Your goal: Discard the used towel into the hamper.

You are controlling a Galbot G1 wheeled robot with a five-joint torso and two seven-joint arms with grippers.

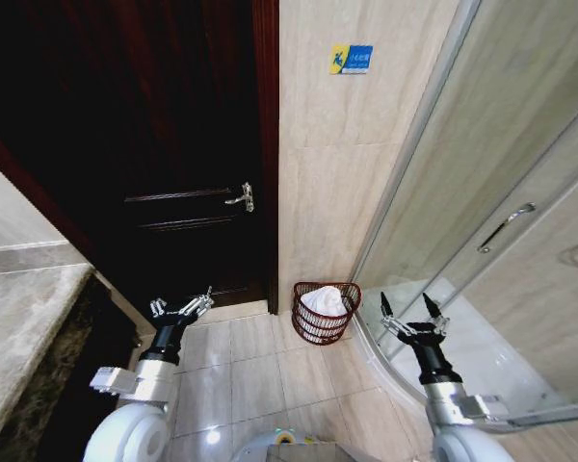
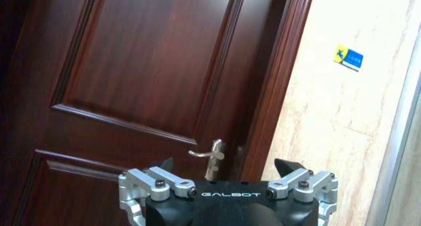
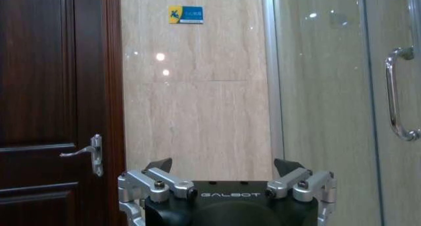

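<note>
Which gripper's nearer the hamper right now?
Right. The right gripper hangs open just beside the hamper, towards the shower. The left gripper is open too, farther off by the door.

You have a dark wire-weave hamper (image 1: 326, 313) holding soft white cloth (image 1: 325, 301), glossy beige floor tiles (image 1: 260, 371) and polished stone-look wall (image 1: 337, 173), a varnished dark wood door (image 1: 164, 144) with metal handle (image 1: 242, 198), and smooth glass shower panels (image 1: 520, 202).

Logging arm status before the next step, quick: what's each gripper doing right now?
Left gripper: open, holding nothing, raised in front of the door.
Right gripper: open, holding nothing, raised beside the hamper, which has a white towel in it.
</note>
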